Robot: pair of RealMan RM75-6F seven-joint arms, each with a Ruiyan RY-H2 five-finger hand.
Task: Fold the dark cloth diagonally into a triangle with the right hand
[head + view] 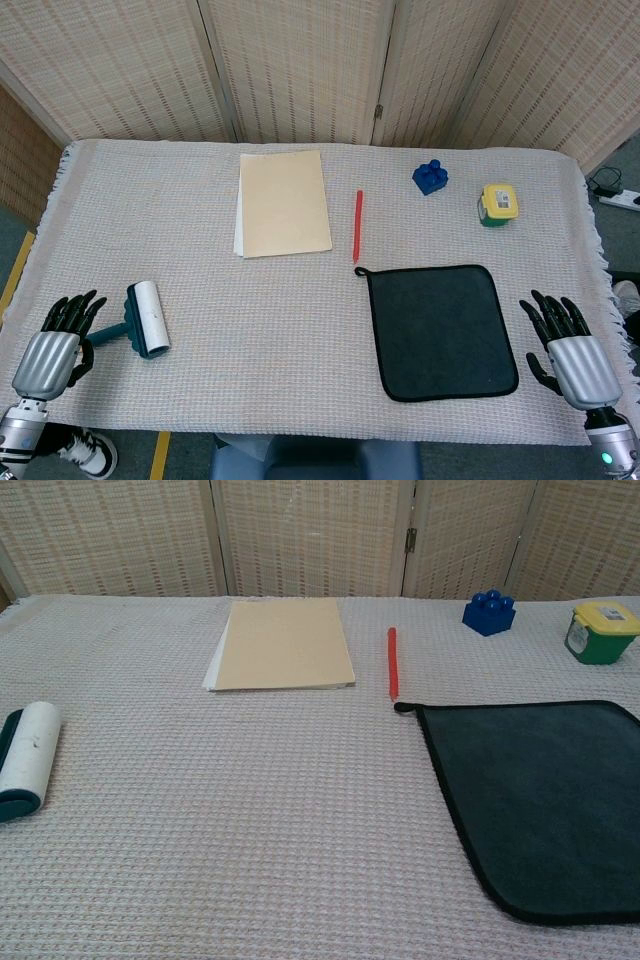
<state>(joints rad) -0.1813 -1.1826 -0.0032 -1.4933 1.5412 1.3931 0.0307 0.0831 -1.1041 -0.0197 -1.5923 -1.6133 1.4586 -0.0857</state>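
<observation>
The dark cloth [440, 330] lies flat and unfolded on the right half of the table, a square with a black edge and a small loop at its far left corner; in the chest view the cloth [545, 800] runs off the right side. My right hand [568, 352] hovers open over the table just right of the cloth, fingers spread, not touching it. My left hand [58, 345] hovers open at the table's left front, beside the lint roller. Neither hand shows in the chest view.
A lint roller [146, 318] lies by the left hand. A tan paper pad [284, 203] sits at mid-back, a red pen [357, 226] just beyond the cloth's loop corner. A blue block [430, 177] and a green tub with yellow lid [497, 205] stand back right.
</observation>
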